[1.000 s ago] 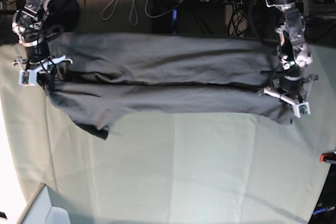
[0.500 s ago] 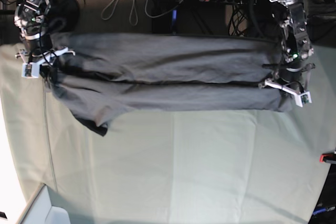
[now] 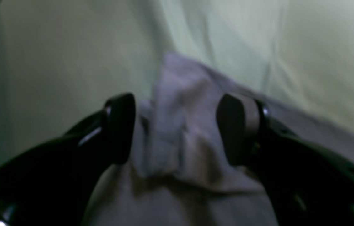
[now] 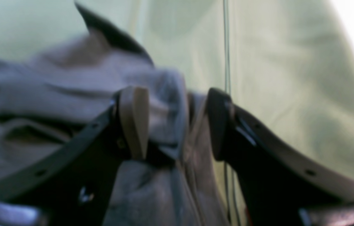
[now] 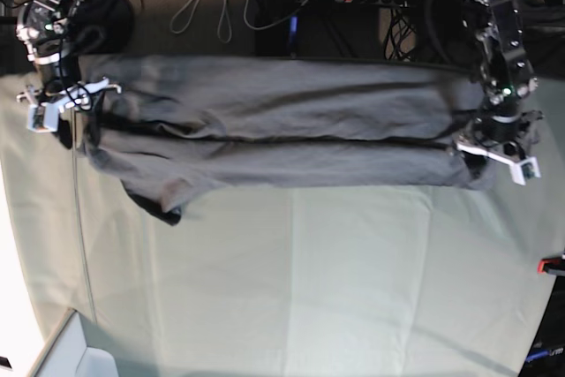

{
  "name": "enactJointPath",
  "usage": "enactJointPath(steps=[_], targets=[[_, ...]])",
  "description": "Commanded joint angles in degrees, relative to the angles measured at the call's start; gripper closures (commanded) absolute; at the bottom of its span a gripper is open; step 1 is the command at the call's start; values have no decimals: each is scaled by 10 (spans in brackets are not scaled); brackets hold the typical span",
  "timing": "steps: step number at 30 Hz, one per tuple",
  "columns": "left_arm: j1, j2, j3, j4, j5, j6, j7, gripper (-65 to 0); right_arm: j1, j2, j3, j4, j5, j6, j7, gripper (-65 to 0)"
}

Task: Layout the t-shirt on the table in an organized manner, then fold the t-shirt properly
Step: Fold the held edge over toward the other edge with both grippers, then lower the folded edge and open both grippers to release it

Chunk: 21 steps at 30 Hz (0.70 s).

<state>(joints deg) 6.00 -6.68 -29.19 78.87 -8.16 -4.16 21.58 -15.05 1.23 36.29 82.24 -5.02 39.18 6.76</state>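
Grey t-shirt (image 5: pixel 282 134) lies in a long band along the table's (image 5: pixel 335 280) far edge. Left gripper (image 3: pixel 177 128) and right gripper (image 4: pixel 177 122) both spread, cloth loose between jaws. Release step; next needs regrasp for cross fold.

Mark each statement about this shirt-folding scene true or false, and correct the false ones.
1. The t-shirt lies stretched in a long band across the far part of the table. True.
2. The left gripper is clamped shut on the cloth. False: its jaws stand apart, with bunched grey cloth between them.
3. The right gripper is also open. True.
4. The shirt is bright red. False: it is dark grey.
5. In the base view, both arms are at the same end of the shirt. False: one is at each end.
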Motion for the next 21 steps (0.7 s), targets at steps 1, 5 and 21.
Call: enactJointPath(steps=[1, 5, 21], targets=[[-7, -8, -13, 7, -1, 3, -13, -418, -5, 5, 1, 19, 22, 8, 17, -306], [-45, -13, -32, -19, 0, 3, -13, -418, -2, 4, 0, 29, 24, 8, 17, -306], [-180, -15, -28, -238, 3, 2, -18, -416, 7, 7, -17, 27, 22, 8, 16, -306]])
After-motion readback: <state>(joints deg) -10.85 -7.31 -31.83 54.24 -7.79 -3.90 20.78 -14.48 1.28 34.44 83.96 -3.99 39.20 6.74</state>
